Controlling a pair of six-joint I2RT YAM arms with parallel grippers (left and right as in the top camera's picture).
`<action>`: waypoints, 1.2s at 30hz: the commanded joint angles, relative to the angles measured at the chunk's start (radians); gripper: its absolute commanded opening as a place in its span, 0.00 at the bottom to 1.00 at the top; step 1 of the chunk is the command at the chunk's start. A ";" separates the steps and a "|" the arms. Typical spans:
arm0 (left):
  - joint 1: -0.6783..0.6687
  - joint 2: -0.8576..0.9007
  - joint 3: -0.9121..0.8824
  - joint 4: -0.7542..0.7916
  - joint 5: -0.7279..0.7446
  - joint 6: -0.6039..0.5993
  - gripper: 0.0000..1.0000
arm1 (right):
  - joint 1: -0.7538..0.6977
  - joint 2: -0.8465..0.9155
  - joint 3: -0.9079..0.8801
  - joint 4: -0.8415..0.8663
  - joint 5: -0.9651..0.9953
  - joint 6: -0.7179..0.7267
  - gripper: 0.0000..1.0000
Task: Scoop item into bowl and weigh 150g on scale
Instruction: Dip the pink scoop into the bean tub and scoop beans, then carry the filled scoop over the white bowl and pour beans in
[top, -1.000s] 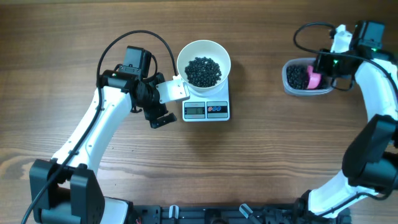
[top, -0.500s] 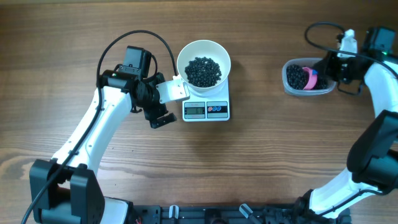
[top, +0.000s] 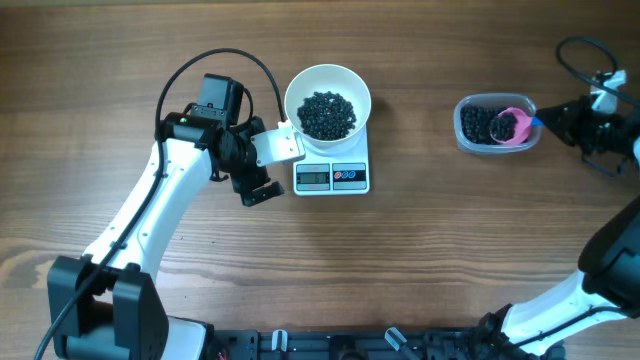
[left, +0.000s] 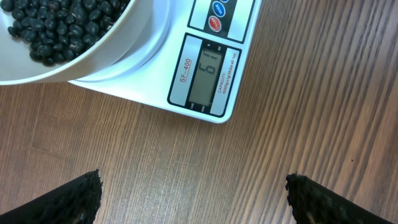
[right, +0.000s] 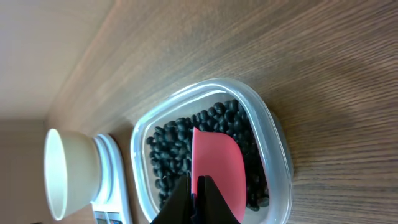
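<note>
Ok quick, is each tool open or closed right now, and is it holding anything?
Left tool: open, holding nothing.
Right tool: closed on the pink scoop.

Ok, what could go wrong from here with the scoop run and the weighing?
The right gripper pinches the pink scoop by its narrow end over the clear tub; on the long carry across the table to the bowl, beans could spill. The open left gripper sits close beside the scale; a nudge might upset the reading. The bowl overhangs the scale, so an off-centre pour could tip it.
</note>
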 joint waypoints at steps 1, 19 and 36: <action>-0.005 -0.003 0.009 0.000 0.013 0.019 1.00 | -0.031 0.019 -0.013 -0.006 -0.089 0.005 0.04; -0.005 -0.003 0.009 0.000 0.013 0.019 1.00 | -0.037 0.019 -0.013 0.014 -0.232 0.029 0.04; -0.005 -0.003 0.009 0.000 0.013 0.019 1.00 | 0.050 0.019 -0.013 0.023 -0.417 0.031 0.04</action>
